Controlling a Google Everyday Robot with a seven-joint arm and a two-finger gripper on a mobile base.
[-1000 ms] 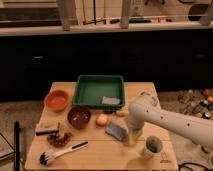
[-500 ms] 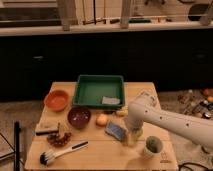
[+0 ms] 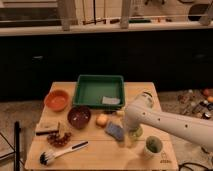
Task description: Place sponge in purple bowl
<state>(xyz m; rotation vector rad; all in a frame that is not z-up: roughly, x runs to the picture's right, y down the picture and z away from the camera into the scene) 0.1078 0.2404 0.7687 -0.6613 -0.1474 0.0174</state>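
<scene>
The blue sponge [image 3: 115, 131] lies flat on the wooden table [image 3: 95, 155], a little right of centre. The purple bowl [image 3: 79, 116] stands to its left, dark maroon with a glossy inside. My gripper [image 3: 131, 136] hangs from the white arm [image 3: 165, 122] that comes in from the right; it is low over the table just right of the sponge, beside a pale green object. The arm hides most of the gripper.
A green tray [image 3: 99, 90] with a grey flat piece [image 3: 111, 100] stands at the back. An orange bowl [image 3: 56, 99] is at the left. A tan block [image 3: 46, 127], red-brown pieces [image 3: 58, 139], a dish brush [image 3: 62, 151], a small orange ball [image 3: 102, 120] and a green cup [image 3: 152, 146] share the table.
</scene>
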